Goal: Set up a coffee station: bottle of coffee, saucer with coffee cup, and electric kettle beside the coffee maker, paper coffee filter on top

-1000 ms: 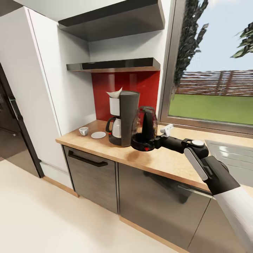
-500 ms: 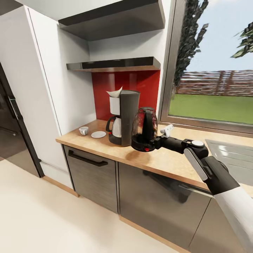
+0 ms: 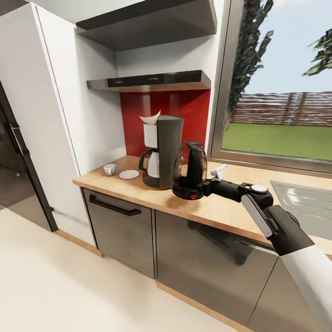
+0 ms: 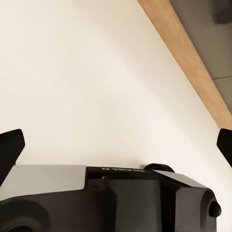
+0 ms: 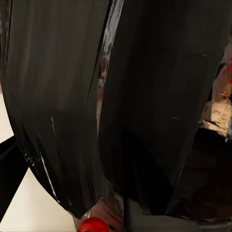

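Right gripper (image 3: 203, 187): we see it clenched on the kettle's handle, the arm reaching out level over the countertop.
Kettle (image 3: 188, 169): upright, carried just above the countertop, its base apart from the wood; it hangs just beside the coffee maker, on the window side. In the right wrist view its dark smoky body (image 5: 145, 96) sits close before the camera, with the red switch (image 5: 93, 225) at its base.
Left gripper (image 4: 116, 145): we see its two dark fingertips spread wide with nothing between them, over pale floor and a wooden plinth strip (image 4: 188, 53).
Coffee maker (image 3: 162, 152): standing on the countertop against the red backsplash (image 3: 184, 115), carafe in place.
Filter (image 3: 150, 120): white paper sitting on top of the coffee maker, a corner pointing up.
Saucer (image 3: 129, 174): flat on the countertop just beside the coffee maker, on the side away from the kettle; bare.
Cup (image 3: 109, 169): on the countertop, just beyond the saucer from the coffee maker, apart from it.
Shelf (image 3: 147, 82): thin black board on the wall above the coffee maker.
Countertop (image 3: 212, 212): light wood over grey cabinet fronts.
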Available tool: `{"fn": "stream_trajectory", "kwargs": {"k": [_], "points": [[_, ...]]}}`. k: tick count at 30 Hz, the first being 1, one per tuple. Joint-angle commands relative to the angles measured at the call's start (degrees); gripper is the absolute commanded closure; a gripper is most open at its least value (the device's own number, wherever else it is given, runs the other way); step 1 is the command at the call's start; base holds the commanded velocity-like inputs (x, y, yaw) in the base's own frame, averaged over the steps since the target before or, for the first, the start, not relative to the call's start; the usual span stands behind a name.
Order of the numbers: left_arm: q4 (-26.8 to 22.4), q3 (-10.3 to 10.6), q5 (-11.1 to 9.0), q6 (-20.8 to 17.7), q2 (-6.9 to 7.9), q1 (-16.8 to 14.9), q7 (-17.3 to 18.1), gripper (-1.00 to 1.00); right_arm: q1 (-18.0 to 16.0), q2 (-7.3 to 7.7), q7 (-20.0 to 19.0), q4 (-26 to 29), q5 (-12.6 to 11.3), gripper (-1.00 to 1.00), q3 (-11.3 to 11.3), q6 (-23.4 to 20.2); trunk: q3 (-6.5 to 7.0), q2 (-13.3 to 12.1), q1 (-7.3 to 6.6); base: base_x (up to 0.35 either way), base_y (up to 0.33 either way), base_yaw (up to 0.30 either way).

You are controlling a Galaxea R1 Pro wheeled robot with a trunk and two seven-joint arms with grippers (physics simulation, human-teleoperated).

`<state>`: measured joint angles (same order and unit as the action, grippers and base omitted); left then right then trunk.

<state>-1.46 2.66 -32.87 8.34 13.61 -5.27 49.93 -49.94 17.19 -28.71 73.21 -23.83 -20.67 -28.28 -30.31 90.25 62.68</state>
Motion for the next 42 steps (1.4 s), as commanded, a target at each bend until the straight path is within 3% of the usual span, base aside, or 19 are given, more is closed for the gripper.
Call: {"fn": "stream_trajectory", "kwargs": {"k": [1,15,42], "points": [[0.1,0.3,-0.1,0.4,0.01,0.0,0.2,-1.00,-0.1,0.04,0.1,0.0,-0.8,1.00,0.0,-0.4,-0.24,0.5,0.22,0.000,0.000,0.000],[0.1,0.3,-0.1,0.4,0.01,0.0,0.2,-1.00,-0.1,-0.05,0.2,-0.6,-0.8,1.00,0.0,-0.3,-1.32,2.9,1.54,0.000,0.000,0.000],[0.1,0.3,-0.1,0.4,0.01,0.0,0.2,-1.00,-0.1,-0.54,0.4,-0.8,-0.8,1.00,-0.1,-0.2,-1.50,3.3,1.76,0.014,0.012,0.000]]}}
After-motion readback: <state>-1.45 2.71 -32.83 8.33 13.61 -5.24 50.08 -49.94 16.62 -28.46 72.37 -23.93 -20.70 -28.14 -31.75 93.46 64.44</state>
